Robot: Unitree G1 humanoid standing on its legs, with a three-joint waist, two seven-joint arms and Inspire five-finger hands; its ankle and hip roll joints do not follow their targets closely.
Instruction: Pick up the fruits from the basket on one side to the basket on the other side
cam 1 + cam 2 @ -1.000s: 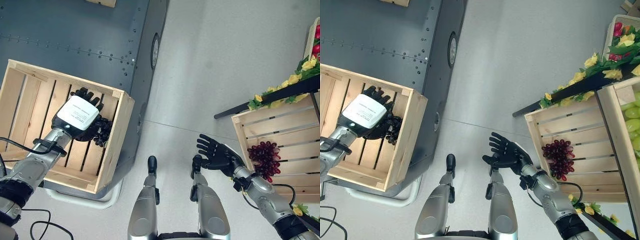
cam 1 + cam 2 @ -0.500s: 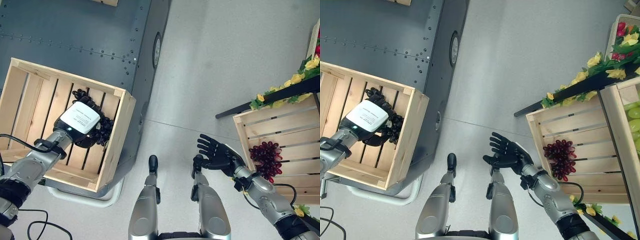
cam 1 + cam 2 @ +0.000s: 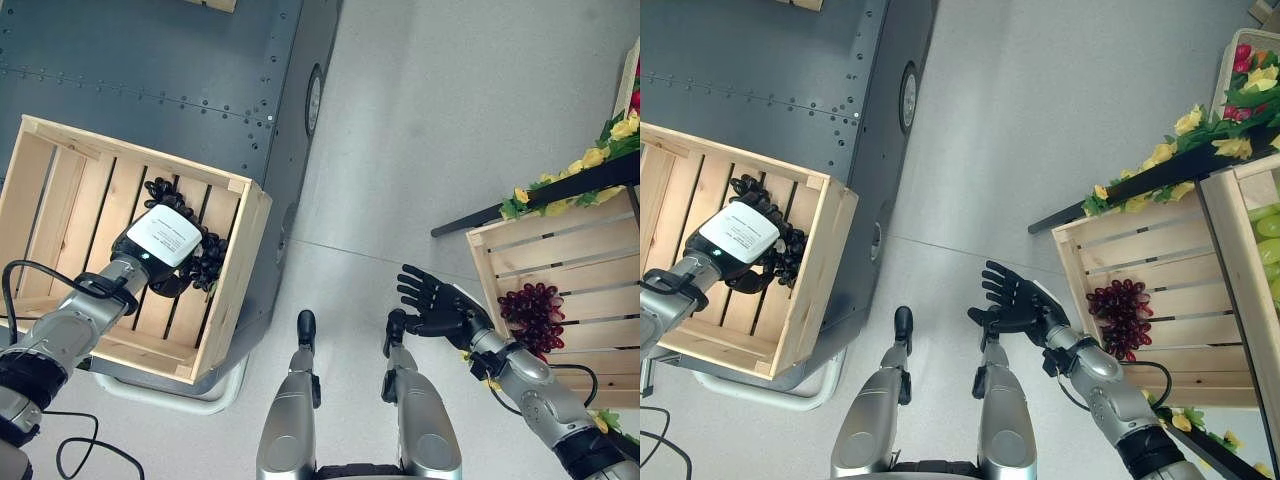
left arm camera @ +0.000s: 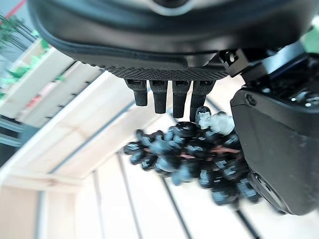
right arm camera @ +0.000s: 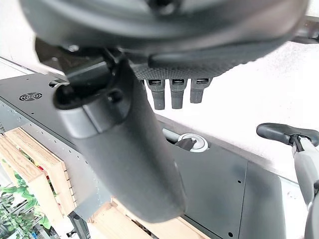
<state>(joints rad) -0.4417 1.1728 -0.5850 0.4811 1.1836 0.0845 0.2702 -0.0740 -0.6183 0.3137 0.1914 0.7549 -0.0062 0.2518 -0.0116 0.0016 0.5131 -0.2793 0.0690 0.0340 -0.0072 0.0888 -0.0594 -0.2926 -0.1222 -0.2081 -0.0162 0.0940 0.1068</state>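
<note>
Head views: bright, even light from overhead. Pale floor is flat-lit with no hard shadows. Dark platform carries a dull sheen. White label on the left hand is near blown out. Left crate is well lit inside, with a thin shade along its right wall. Red grapes show small glints. Left wrist view: hand bulk is near black against washed-out wood, and the dark grapes have glossy highlights. Right wrist view: right hand is dark and the floor behind it is overexposed white.
</note>
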